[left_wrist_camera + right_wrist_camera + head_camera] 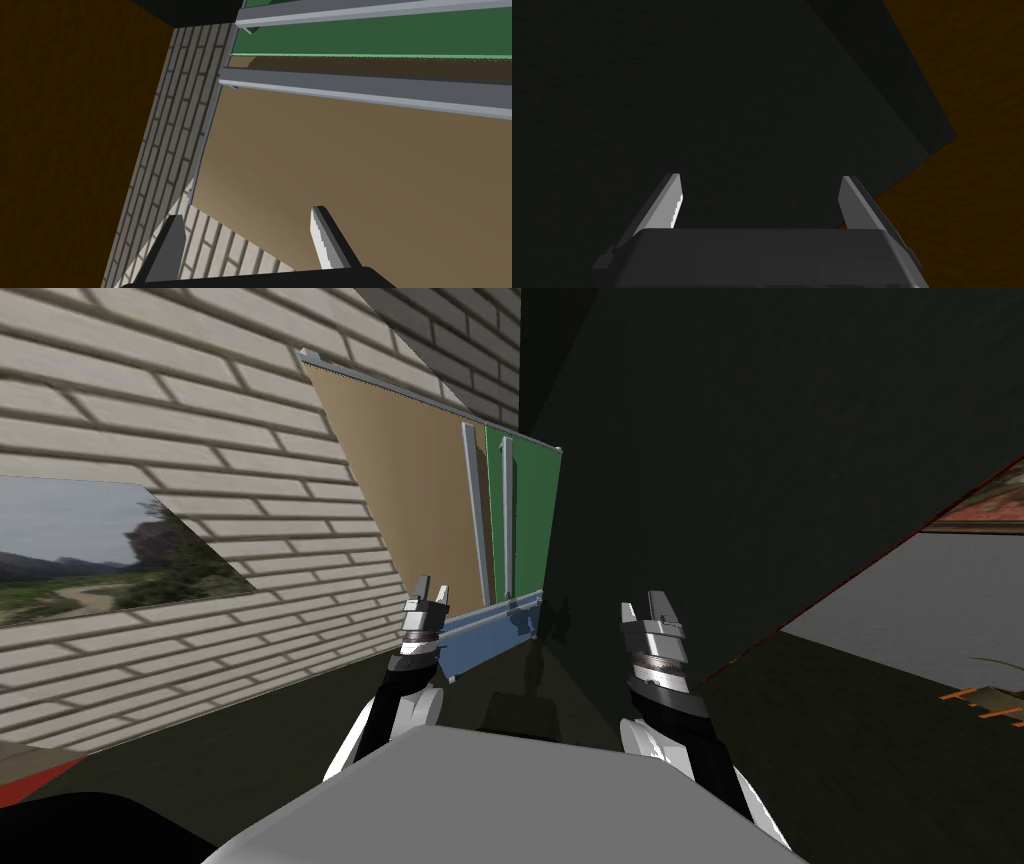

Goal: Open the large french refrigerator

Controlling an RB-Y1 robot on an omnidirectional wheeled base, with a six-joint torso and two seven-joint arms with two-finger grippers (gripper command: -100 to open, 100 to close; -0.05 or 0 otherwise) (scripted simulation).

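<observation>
The refrigerator stands ahead in the head view, with a tan left door [410,478], a green right door [532,508] and a blue bottom drawer [490,640]. Two long grey handles [476,513] run side by side along the seam between the doors. My left gripper [432,588] is open, a short way in front of the tan door's lower part. In the left wrist view the left gripper [245,227] faces the tan door [350,165], with the nearer handle [360,90] further off and untouched. My right gripper [647,606] is open too, and in the right wrist view it [759,197] faces a dark wall [712,90].
A light brick wall [200,438] with a landscape picture [90,553] runs along my left. A dark wall [760,438] stands right of the refrigerator. The floor [850,738] is dark, and a small orange-edged object [990,700] lies at the far right.
</observation>
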